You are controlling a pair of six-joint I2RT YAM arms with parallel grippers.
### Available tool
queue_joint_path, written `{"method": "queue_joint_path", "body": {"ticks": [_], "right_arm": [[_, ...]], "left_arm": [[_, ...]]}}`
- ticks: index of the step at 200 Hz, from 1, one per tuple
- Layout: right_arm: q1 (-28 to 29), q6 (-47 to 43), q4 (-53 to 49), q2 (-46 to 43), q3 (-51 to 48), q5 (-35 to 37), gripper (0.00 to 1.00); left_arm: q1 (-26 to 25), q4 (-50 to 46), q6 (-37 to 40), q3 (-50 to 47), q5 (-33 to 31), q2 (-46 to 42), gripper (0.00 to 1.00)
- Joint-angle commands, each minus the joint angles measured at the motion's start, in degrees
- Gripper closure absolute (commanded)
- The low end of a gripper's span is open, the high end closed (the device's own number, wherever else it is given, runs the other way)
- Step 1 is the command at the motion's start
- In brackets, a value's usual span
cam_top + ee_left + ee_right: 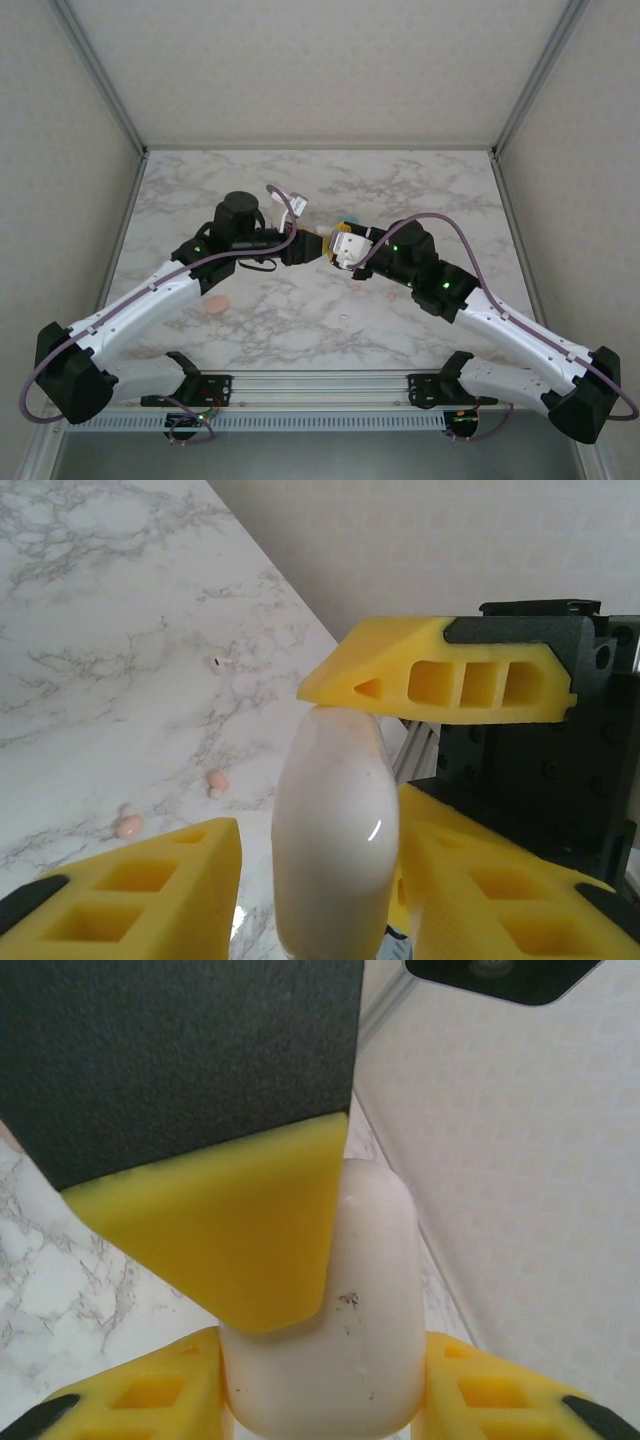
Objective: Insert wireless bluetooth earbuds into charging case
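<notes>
1. Marble of the table [420, 180] lay bare along the far wall and down both side edges, where pale walls and grey corner posts [118, 110] closed it in.
2. Both arms met over the middle of the table, well apart from every edge, and their bases sat by the rail [320, 385] at the near edge.
3. The right gripper [322, 1340] was clamped on the white charging case [380, 1260], with a yellow finger pressed to each side of its lower part.
4. The left gripper [320, 825] had the same case between its narrowed fingers, seen edge-on. One finger touched it and a sliver of marble showed between the case and the other, so I could not tell whether it gripped.
5. In the left wrist view, one finger of the right gripper touched the top end of the case. In the right wrist view, a finger of the left gripper lay across the case's face.
6. Two salmon-pink earbuds [217, 780] lay on the marble, near each other but not touching, apart from the case and both grippers, with bare marble all round them.
7. A larger salmon-pink oval piece [215, 303] lay on the table just beside the left forearm, toward the near edge.
</notes>
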Motion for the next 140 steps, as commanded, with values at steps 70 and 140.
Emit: {"method": "queue_joint_path", "body": {"ticks": [70,140], "right_arm": [[0.58,-3.36,-2.24,0.33,2.57,0.35,0.6],[0.58,-6.07,-5.89,1.04,5.26,0.91,0.6]], "left_arm": [[-0.96,-7.15,6.0,4.92,1.55,1.34,0.63],[-0.97,-8.85,8.15,6.49,2.28,1.91,0.63]]}}
